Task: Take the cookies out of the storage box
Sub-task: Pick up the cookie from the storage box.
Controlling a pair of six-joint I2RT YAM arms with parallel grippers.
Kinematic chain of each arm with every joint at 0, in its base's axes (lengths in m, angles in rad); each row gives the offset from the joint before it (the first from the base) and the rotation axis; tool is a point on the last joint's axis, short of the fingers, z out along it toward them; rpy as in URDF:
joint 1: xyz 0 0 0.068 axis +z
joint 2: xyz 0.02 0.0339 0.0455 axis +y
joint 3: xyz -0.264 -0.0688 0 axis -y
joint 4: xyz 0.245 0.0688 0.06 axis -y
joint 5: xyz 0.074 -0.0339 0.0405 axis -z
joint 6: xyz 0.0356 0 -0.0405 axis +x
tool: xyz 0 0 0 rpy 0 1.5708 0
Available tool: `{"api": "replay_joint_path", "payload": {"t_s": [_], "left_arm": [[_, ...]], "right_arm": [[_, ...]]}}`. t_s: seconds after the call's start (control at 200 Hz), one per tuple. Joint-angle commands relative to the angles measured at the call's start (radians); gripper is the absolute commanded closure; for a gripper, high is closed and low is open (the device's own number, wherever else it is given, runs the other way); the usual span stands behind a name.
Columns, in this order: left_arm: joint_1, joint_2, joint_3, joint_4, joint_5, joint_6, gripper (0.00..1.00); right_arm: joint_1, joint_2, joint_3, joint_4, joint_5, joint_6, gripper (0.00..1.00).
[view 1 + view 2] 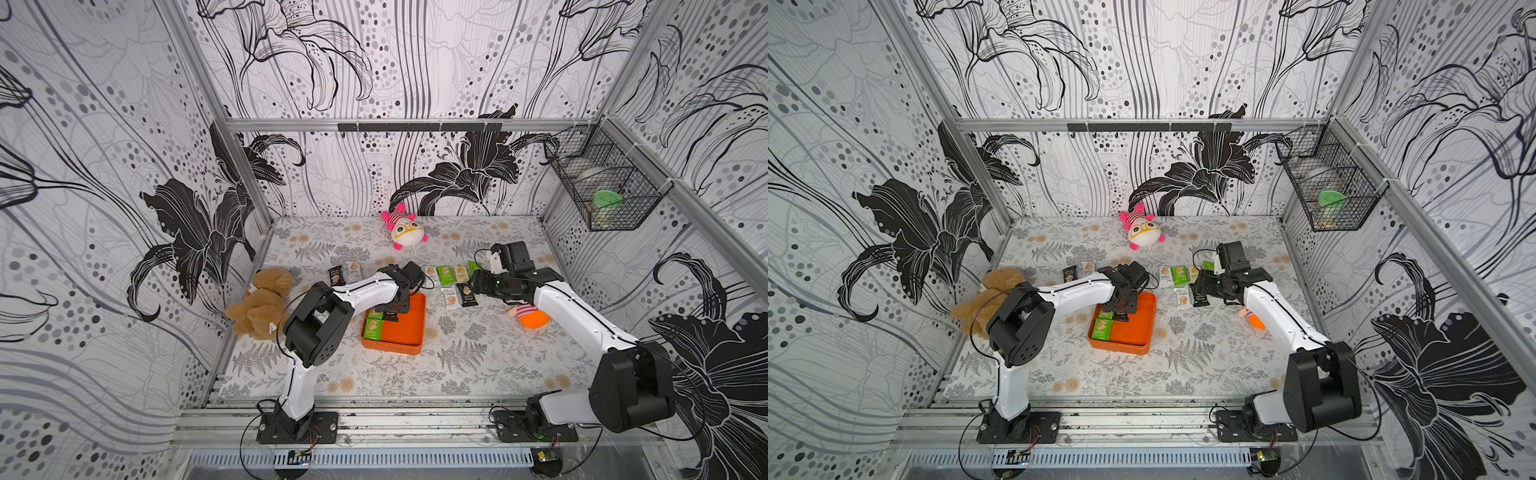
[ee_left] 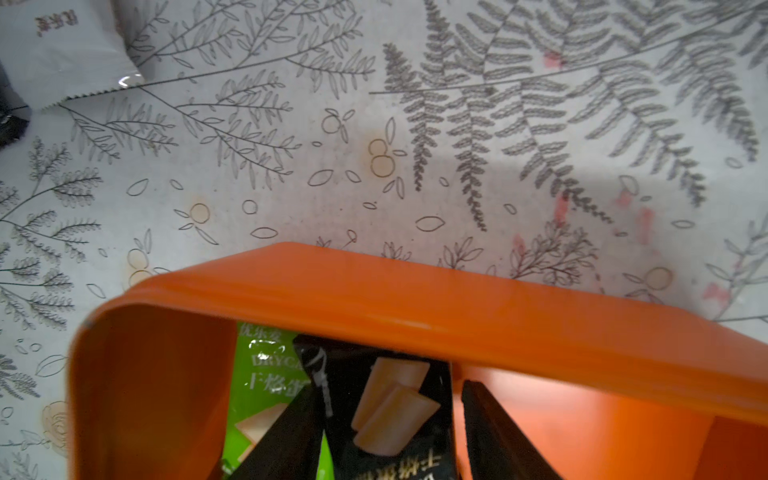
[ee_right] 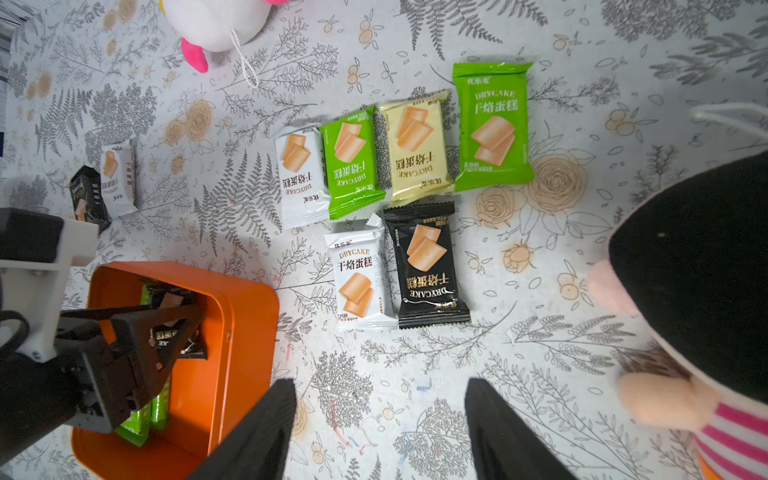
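Remote inspection. I find the left gripper (image 3: 183,328) lowered into the shallow bright-orange plastic storage tray (image 1: 405,334), which sits near the middle of the fern-printed tablecloth (image 1: 478,365). Its black fingers (image 2: 494,432) stand about half apart with a black foil cookie packet (image 2: 390,415) between them. The packet is tilted up off the tray floor and its wrapper is creased on one side, but the fingers have not pinched it yet. Green cookie packets (image 1: 372,328) lie flat in the same tray along the wall on the left arm's side. The gripper covers part of them, so I cannot count them.

The right gripper (image 3: 380,386) hangs over bare cloth near the tray, its jaws about half apart and holding nothing.

Outside the tray, six packets lie flat in a close group:
- **Row of four:** a white packet (image 3: 301,178), a green packet (image 3: 353,162), a pale-yellow packet (image 3: 415,149) and a larger-looking green packet (image 3: 492,124).
- **Beside that row:** a second white packet (image 3: 359,274) and a second black packet (image 3: 428,266).

Two more packets, a small black one (image 1: 336,275) and a small white one (image 1: 354,271), lie together beyond the tray, apart from the group.

A brown plush teddy bear (image 1: 259,303) rests at the table's left edge. A striped-shirt plush doll (image 3: 706,291) lies under the right arm.
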Motion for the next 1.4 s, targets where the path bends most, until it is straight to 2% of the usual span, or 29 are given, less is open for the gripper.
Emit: {"api": "replay_joint_path", "payload": {"t_s": [0.0, 0.13, 0.29, 0.671, 0.941, 1.397], "left_arm": [[-0.023, 0.035, 0.038, 0.018, 0.032, -0.012, 0.43], [-0.026, 0.046, 0.047, 0.011, 0.033, -0.011, 0.42], [-0.033, 0.051, 0.059, -0.008, 0.026, -0.01, 0.33], [-0.045, 0.078, 0.066, -0.017, 0.028, -0.048, 0.34], [-0.045, 0.128, 0.123, -0.05, 0.009, -0.061, 0.33], [-0.045, 0.113, 0.106, -0.034, 0.014, -0.05, 0.56]], "right_arm": [[-0.004, -0.029, -0.019, -0.003, 0.013, 0.017, 0.3], [-0.004, -0.034, -0.026, -0.004, 0.014, 0.018, 0.3], [-0.004, -0.047, -0.049, 0.005, 0.018, 0.027, 0.3], [-0.004, -0.046, -0.066, 0.02, 0.016, 0.029, 0.3], [-0.005, -0.043, -0.068, 0.02, 0.025, 0.021, 0.3], [-0.004, -0.045, -0.079, 0.029, 0.024, 0.029, 0.3]]}}
